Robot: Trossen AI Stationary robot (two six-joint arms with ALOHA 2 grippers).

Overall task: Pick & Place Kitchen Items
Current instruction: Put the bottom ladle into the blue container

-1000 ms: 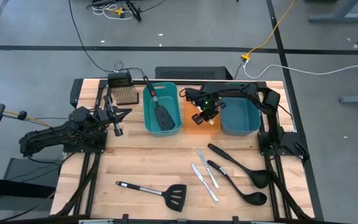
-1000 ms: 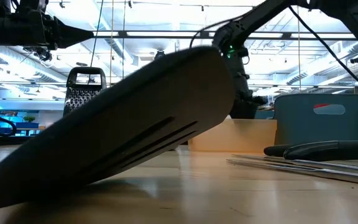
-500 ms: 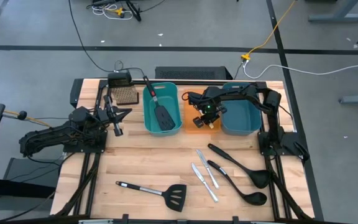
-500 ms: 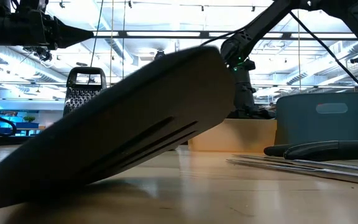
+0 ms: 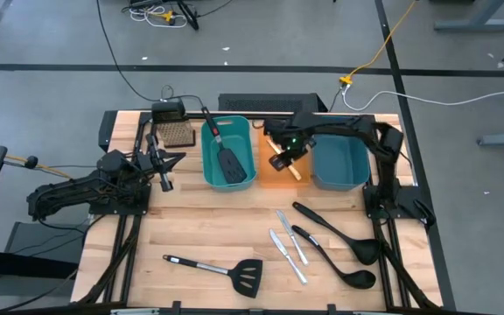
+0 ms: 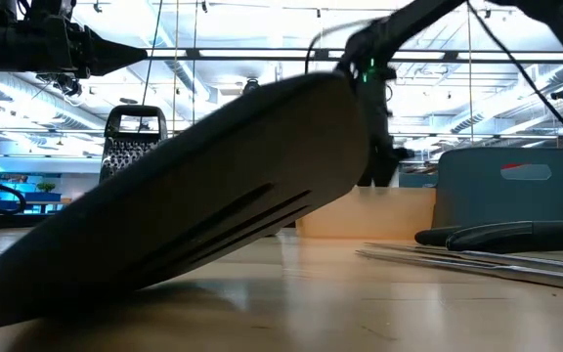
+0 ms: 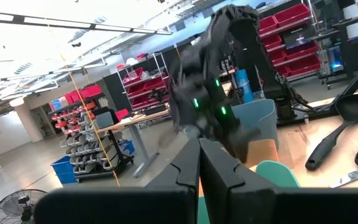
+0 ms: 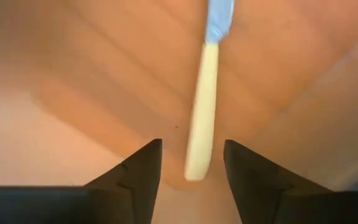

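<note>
My right gripper [image 5: 280, 154] hovers open in the orange bin [image 5: 274, 181]. The yellow-handled knife [image 8: 202, 112] lies flat on the bin floor below it [image 5: 294, 169], and the fingers stand on either side of its handle end without touching. My left gripper [image 5: 166, 163] waits shut near the table's left side [image 7: 200, 163]. One black spatula [image 5: 227, 157] rests in the teal bin, its handle leaning on the far rim. The other spatula [image 5: 221, 269], two silver knives [image 5: 289, 245] and two ladles [image 5: 338, 247] lie on the table.
The teal bin [image 5: 208, 162], the orange bin and a blue-grey bin [image 5: 338, 166] stand in a row along the far side. A brown perforated block [image 5: 177, 134] sits left of them. In the low view the near spatula's blade [image 6: 194, 215] fills the foreground.
My right gripper has risen a little in the orange bin and drawn back toward the table's far edge. The yellow-handled knife now shows lying on the bin floor.
</note>
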